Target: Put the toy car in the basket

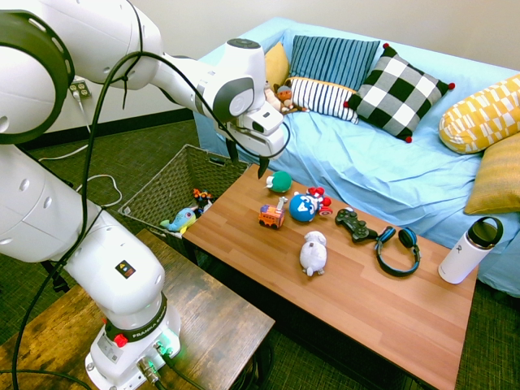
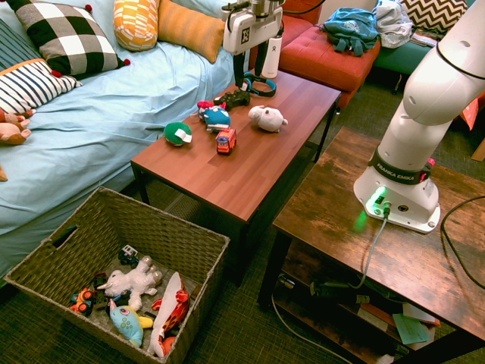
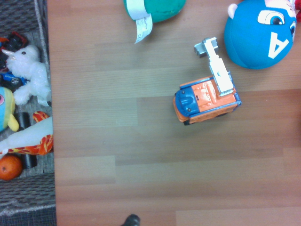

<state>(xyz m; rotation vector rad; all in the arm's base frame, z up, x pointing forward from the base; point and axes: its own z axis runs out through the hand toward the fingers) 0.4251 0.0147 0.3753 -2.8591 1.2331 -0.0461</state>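
**Ana:** Nearest the first exterior camera, what sits on the coffee table [image 1: 244, 244]?

**Ben:** Its near edge is bare wood. Further along stands the toy car [image 1: 272, 214], just beside a round blue toy [image 1: 302, 207]. A white plush [image 1: 313, 253], a black controller [image 1: 355, 225] and headphones [image 1: 398, 249] lie nearer. The gripper [image 1: 246, 160] hangs above the table's end, fingers spread apart, holding nothing. The basket [image 1: 162, 192] is on the floor against that end.

**Ana:** And the second exterior view?

**Ben:** Here the basket [image 2: 193, 231] is closest, with several toys in it. The toy car [image 2: 226, 140] is on the table, apart from the gripper [image 2: 248, 76] high above it; the fingers are parted and empty.

**Ana:** The wrist view?

**Ben:** The toy car [image 3: 207, 100] is seen from above on the wood, upright, a grey arm sticking out towards a green toy. The green toy [image 3: 155, 9] lies near, and basket [image 3: 28, 197] contents show past the table edge.
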